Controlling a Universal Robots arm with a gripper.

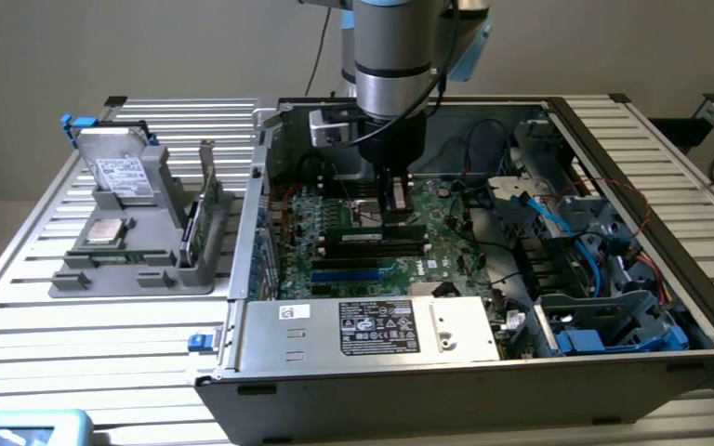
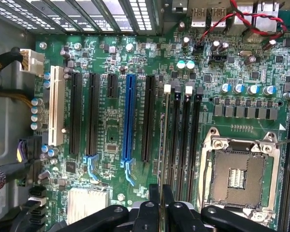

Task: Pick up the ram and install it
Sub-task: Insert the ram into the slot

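Ram [image 2: 160, 145] | clenched edge-on in the tool [image 2: 160, 189], centre of the exterior view, right over the memory slots [image 2: 176, 140] | risk imo: slight tilt or offset, it jams instead of seating

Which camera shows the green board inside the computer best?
The wrist view. It looks straight down on the green board, so its long slots and the square socket are plain. The exterior view shows the board slanted inside the case, partly hidden behind the arm and a metal box.
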